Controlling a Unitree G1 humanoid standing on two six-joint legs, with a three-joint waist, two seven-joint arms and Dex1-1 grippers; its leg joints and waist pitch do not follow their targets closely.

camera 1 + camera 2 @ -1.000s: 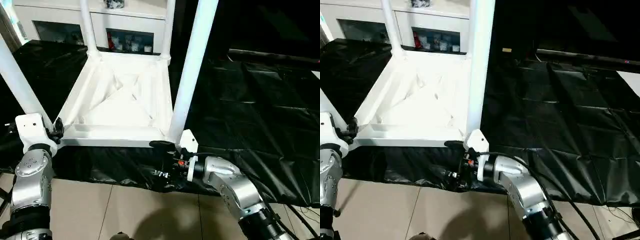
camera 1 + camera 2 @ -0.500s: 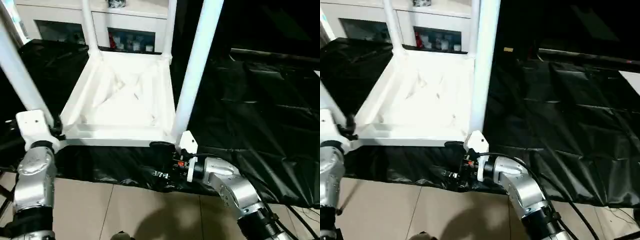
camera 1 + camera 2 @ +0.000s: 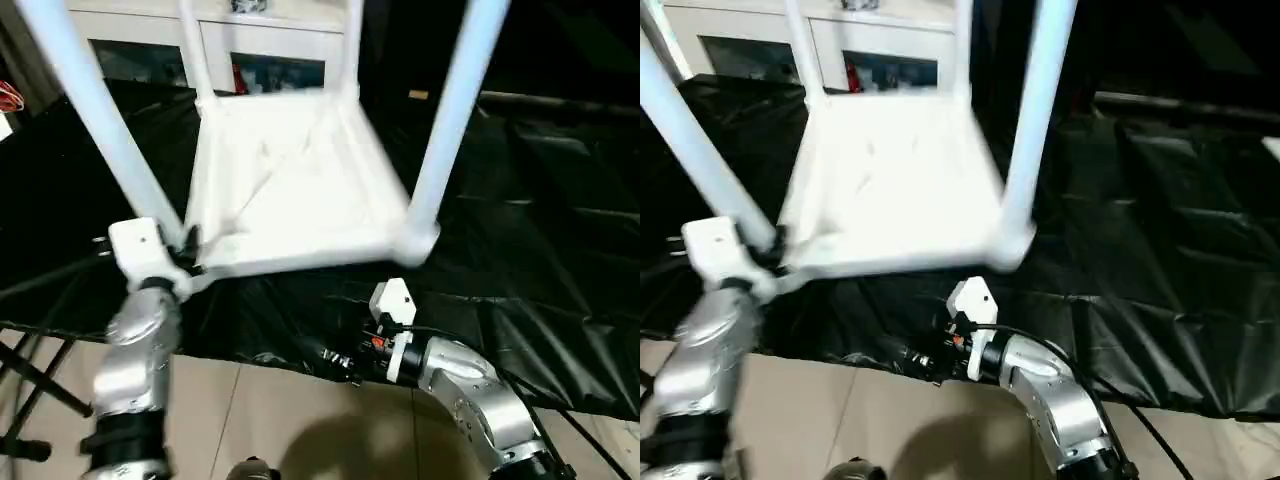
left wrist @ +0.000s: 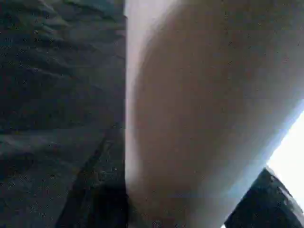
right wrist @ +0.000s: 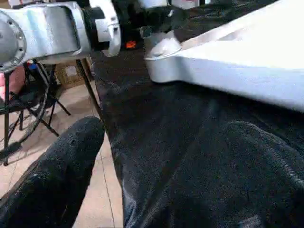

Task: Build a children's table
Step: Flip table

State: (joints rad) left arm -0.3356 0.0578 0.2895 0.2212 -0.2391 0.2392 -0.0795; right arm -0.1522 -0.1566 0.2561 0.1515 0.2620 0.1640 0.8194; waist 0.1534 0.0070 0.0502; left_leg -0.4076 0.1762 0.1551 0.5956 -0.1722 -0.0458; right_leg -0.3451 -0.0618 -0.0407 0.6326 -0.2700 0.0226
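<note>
In the left eye view, the children's table (image 3: 300, 180) is seen upside down on the black-covered work table (image 3: 540, 230), its four white legs pointing upward. The left gripper (image 3: 185, 250) is pressed against the table's near corner, where the near left leg (image 3: 110, 130) enters its socket; its fingers are clamped there. The right gripper (image 3: 335, 358) is held low, just above the work table's front edge and well below the near right leg (image 3: 445, 140), apart from the white plastic.

In the left wrist view, a white leg (image 4: 199, 114) is seen right up against the camera, with black cover beside it.

In the right wrist view, the right gripper's two black fingers (image 5: 57, 175) are seen spread apart with nothing between them. Beyond them, the tabletop's rounded corner (image 5: 164, 59) is met by the left gripper (image 5: 156, 21).
</note>
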